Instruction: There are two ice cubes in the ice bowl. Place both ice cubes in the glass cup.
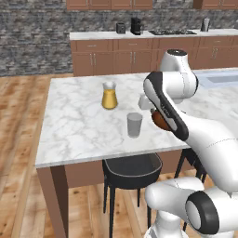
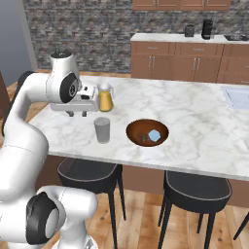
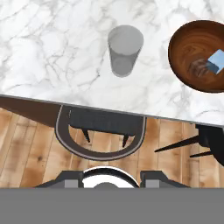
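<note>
The glass cup [image 2: 102, 130] [image 1: 134, 124] [image 3: 124, 50] stands upright near the front edge of the marble island. To its right sits the ice bowl [image 2: 133, 132] [image 3: 188, 48], half hidden behind my arm in the left base view [image 1: 160, 122]. One pale ice cube [image 2: 154, 135] [image 3: 216, 60] lies in it, with a fainter translucent cube [image 3: 199, 68] beside it. My gripper [image 2: 77, 115] hangs above the island's front edge, roughly in line with the cup and well higher than its rim. It points down, fingers apart, nothing between them.
A pitcher of orange liquid [image 2: 105, 97] [image 1: 109, 95] stands behind the cup. Black stools [image 2: 90, 175] [image 2: 197, 187] [image 3: 100, 131] sit under the island's front edge. A sink [image 2: 238, 97] lies at the far right. Bare marble surrounds the cup and bowl.
</note>
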